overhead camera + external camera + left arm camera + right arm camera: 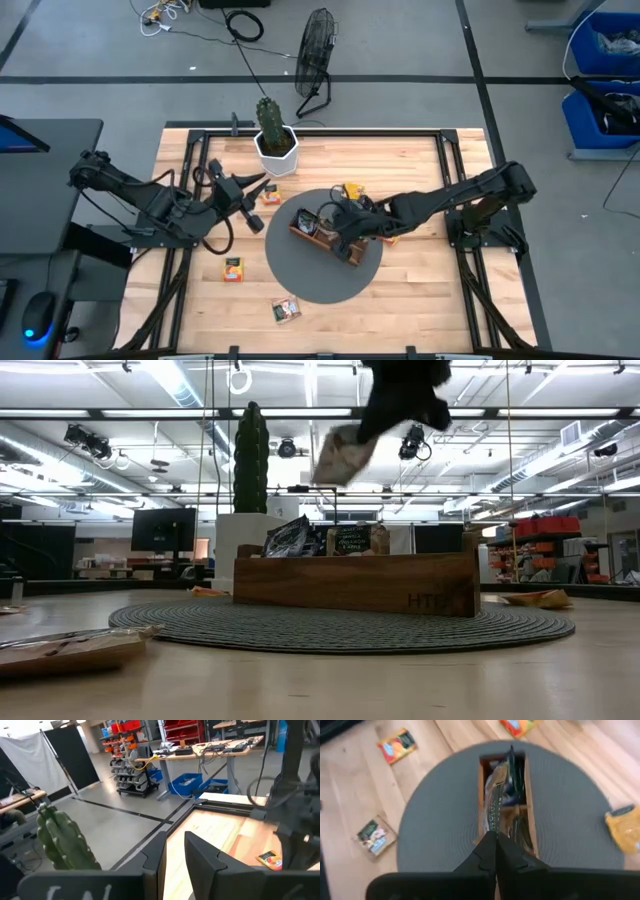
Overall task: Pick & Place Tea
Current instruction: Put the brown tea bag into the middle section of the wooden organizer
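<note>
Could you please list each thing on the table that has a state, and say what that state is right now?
Right gripper: shut on a tea packet, held above the tray.
Left gripper: fingers slightly apart, empty, beside the cactus.
Wooden tray: on the round mat, partly filled.
Cactus: upright in its pot.

Tray [530, 815] contents blurred; packet [65, 650] cut off.

Round grey woven mat [300, 285] at centre of the wooden surface [420, 290], bearing a brown wooden divided tray [352, 255]. Cactus in a white pot [273, 140] at the surface's upper edge, left of centre. Black floor fan [316, 55] on the grey floor above. Blue bins [605, 90] at upper right.
</note>
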Robot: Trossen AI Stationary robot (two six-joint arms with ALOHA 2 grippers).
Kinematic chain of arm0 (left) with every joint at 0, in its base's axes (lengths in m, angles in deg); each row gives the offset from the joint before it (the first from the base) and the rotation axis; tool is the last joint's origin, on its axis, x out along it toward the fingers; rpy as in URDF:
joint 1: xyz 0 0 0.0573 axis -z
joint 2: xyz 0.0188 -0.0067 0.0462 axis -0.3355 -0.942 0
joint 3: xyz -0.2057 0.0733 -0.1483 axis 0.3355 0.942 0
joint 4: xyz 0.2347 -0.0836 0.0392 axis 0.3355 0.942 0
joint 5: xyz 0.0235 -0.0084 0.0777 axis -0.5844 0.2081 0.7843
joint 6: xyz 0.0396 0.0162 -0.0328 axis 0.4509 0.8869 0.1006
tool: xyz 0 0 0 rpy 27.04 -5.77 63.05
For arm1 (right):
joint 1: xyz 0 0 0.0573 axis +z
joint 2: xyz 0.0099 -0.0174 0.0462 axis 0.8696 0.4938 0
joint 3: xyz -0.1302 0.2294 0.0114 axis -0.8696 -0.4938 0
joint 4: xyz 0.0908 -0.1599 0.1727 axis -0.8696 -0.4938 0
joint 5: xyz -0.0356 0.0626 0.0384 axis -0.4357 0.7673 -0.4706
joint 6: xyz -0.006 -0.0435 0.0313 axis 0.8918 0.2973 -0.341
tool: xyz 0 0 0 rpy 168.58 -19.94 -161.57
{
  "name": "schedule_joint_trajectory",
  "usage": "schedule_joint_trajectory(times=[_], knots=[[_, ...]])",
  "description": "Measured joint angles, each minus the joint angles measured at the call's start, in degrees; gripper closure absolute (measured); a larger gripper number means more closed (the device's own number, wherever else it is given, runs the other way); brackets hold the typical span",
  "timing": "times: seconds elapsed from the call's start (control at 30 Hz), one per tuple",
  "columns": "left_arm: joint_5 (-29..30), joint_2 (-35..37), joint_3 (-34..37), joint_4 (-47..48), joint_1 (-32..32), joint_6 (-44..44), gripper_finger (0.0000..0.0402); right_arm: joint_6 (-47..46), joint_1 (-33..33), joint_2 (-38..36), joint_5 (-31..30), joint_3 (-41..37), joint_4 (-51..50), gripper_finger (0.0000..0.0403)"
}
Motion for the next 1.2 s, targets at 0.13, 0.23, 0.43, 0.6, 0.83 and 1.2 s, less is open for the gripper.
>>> schedule_joint_trajectory(times=[0.13, 0.23, 0.43, 0.6, 0.83, 1.2], knots=[[0.0, 0.0, 0.0, 0.6, 0.02, -0.48, 0.0328, -0.83, 0.59, 0.02, -0.16, -4.3, 4.32, 0.0403], [0.0, 0.0, 0.0, 0.59, 0.02, -0.43, 0.0328, -0.37, 0.69, 0.02, -0.16, -7.06, 8.13, 0.0403], [-0.02, 0.0, 0.0, 0.6, 0.02, -0.52, 0.0328, 0.74, 0.22, 0.02, -1.63, -9.96, 9.06, 0.0403], [-0.02, 0.0, 0.0, 0.58, 0.0, -0.53, 0.0328, 4.14, -0.83, 0.94, -0.51, -10.21, 10.27, 0.0403], [-0.03, -0.02, 0.0, 0.56, -0.07, -0.42, 0.0328, 6.03, -1.32, 4.84, 1.9, -10.17, 11.56, 0.0403], [-0.02, -0.02, 0.0, 0.54, -0.09, -0.38, 0.0328, 6.74, -2.35, 5.18, 1.48, -10.17, 9.99, 0.0403]])
